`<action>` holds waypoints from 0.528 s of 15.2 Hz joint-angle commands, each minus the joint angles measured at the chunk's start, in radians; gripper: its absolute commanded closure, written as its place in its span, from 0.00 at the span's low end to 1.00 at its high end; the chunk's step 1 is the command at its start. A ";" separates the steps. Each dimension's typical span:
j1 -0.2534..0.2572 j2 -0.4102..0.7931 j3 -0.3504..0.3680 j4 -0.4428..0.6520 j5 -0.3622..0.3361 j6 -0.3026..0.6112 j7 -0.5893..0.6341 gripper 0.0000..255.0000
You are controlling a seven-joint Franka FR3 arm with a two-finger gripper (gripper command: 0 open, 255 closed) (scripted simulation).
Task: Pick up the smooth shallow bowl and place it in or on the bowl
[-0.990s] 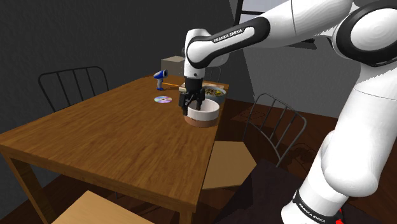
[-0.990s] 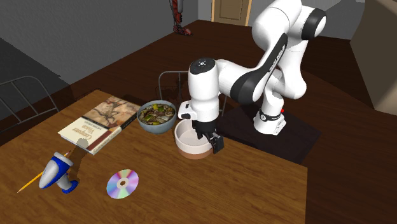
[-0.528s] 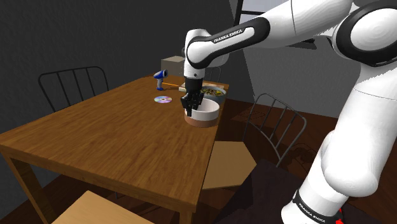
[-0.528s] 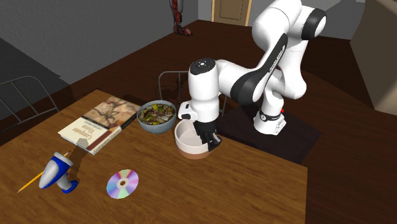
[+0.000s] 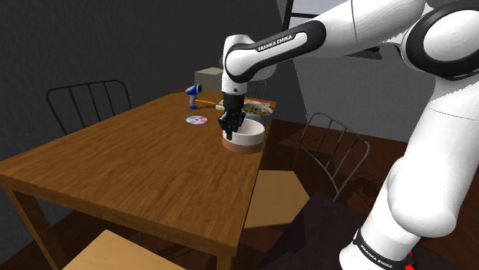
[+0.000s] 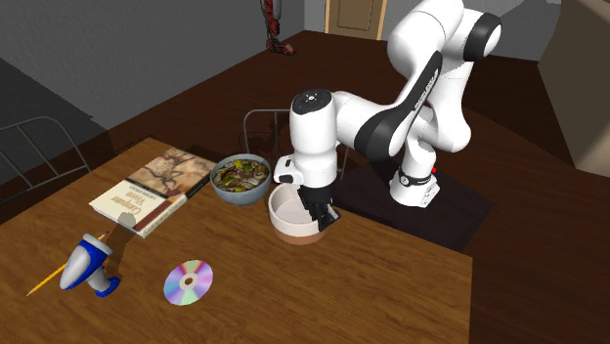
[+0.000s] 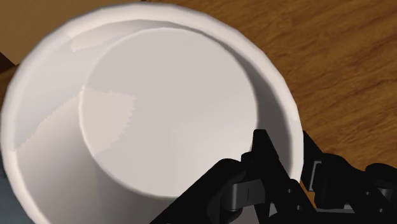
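1. Across the middle of the shoulder view stands a brown wooden table, with a dark wire-backed chair at its far side.
2. Over the table's edge reaches the white arm, its last link pointing straight down.
3. On the table, at the second exterior view's left, lies a book with a picture cover.
4. Near the table's edge closest to the stand is the white bowl, shallow, smooth and empty, with a brownish base. It is just beside the grey bowl, which holds mixed greenish and brown food.
5. At the white bowl's rim, on the side away from the stand, the black pincer pinches the wall, with one finger inside the bowl and one outside.
6. Farther along the table lies a shiny disc, well apart from both bowls.
7. Beyond the disc rests a blue and silver toy.
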 commanded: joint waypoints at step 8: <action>-0.001 -0.024 -0.001 0.078 -0.001 -0.105 0.004 1.00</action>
